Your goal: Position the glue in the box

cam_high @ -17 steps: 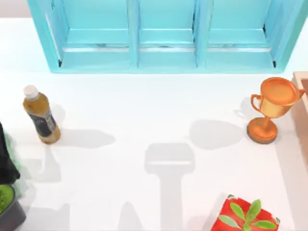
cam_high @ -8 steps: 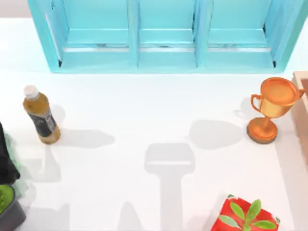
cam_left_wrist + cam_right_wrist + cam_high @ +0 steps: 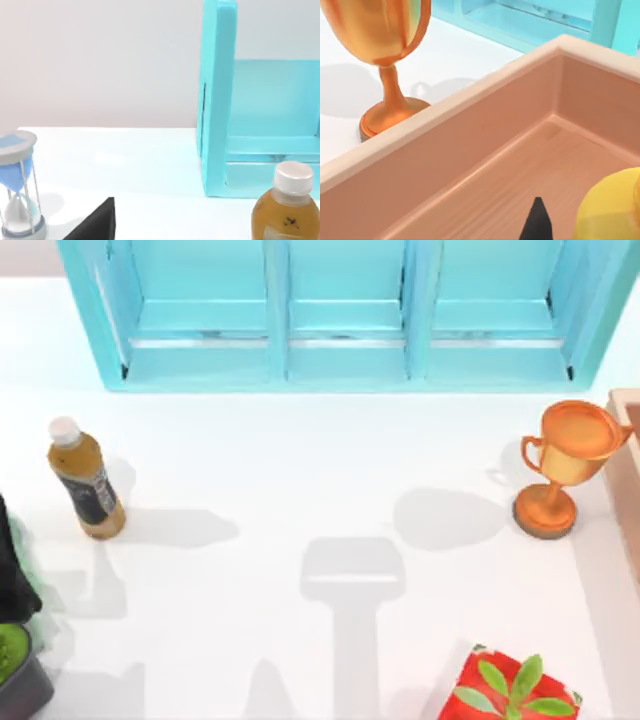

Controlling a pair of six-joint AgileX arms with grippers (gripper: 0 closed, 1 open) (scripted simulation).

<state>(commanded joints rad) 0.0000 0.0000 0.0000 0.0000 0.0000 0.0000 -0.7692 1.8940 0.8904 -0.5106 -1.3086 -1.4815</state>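
Down inside the box (image 3: 485,165), over its wooden floor, the glue (image 3: 612,210) sits right by my right gripper (image 3: 536,222), far nearer than my left arm, though I cannot tell my grip.

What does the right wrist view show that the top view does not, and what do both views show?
Right wrist view alone: the inside floor of the box, the yellow glue over it, and a dark fingertip. Top view alone: the brown drink bottle at the table's left, the red box with green leaves. Both share the trophy beside the box wall, and the turquoise shelf.
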